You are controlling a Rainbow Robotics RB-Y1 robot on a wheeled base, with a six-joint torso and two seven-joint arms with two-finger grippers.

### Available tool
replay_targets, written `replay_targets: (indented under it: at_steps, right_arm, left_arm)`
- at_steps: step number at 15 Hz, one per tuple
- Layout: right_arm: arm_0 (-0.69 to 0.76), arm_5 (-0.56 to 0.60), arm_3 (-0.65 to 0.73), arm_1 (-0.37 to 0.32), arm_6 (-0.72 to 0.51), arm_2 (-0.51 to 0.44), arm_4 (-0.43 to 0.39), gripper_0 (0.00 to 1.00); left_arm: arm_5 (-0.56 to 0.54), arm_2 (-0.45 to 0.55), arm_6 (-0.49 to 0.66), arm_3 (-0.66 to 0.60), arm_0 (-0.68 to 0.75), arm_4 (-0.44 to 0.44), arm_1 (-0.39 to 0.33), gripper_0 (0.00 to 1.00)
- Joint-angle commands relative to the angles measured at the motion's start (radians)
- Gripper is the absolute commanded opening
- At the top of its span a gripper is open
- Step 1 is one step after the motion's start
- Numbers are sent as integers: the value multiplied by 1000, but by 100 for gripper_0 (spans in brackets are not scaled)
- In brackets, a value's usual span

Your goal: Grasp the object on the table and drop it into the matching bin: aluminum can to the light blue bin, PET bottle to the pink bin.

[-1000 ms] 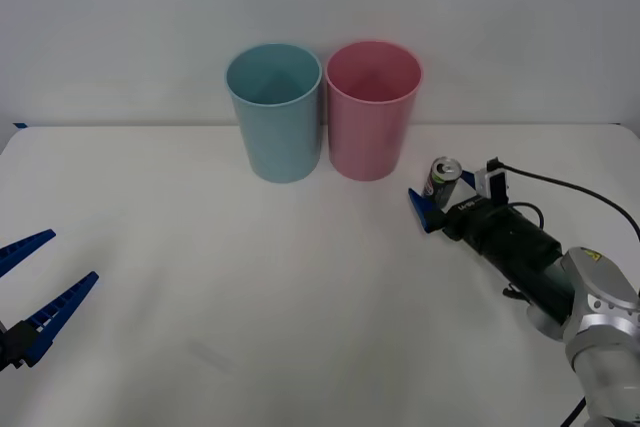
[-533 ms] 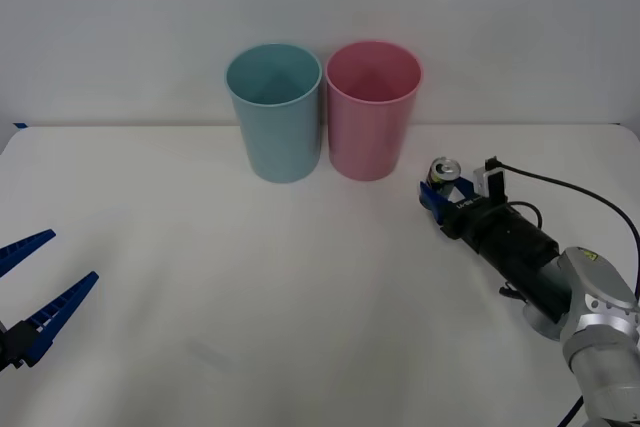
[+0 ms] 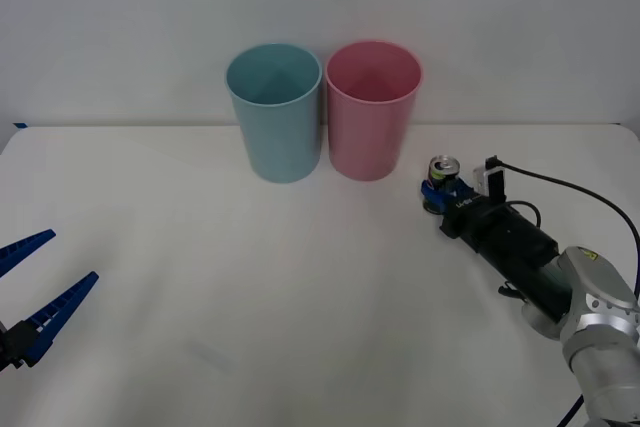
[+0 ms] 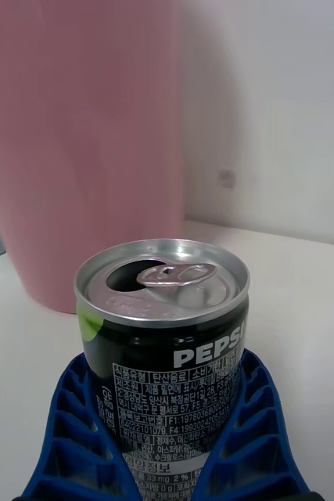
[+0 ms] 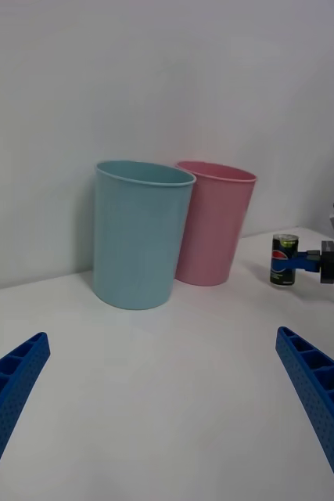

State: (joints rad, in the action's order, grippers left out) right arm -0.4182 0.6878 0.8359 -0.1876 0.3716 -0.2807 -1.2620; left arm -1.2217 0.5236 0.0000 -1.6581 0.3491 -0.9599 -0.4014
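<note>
My right end effector (image 3: 441, 195) clamps the can (image 3: 441, 179) to the right of the pink bin; my left (image 3: 28, 287) waits spread apart.

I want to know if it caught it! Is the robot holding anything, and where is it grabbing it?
Yes. The right gripper is shut on the Pepsi can, squeezing its lower sides. The left gripper is open and holds nothing.

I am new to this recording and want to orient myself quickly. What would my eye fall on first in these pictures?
First, the two tall bins at the back of the table: the light blue bin beside the pink bin. Next, right of the pink bin, the right gripper closed around the small upright aluminum can. The left gripper waits open at the table's near left edge.
</note>
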Motion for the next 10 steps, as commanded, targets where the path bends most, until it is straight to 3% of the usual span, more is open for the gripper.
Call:
replay_targets:
  at_steps: [1, 5, 10]
  right_arm:
    - [10, 27, 17, -7, -5, 1, 10, 0]
    - [122, 29, 206, -33, -108, 60, 16, 0]
    - [302, 15, 499, -124, -281, 184, 110, 0]
  left_arm:
    - [0, 0, 0, 0, 0, 0, 0, 100]
    - [0, 0, 0, 0, 0, 0, 0, 100]
    - [0, 0, 0, 0, 0, 0, 0, 100]
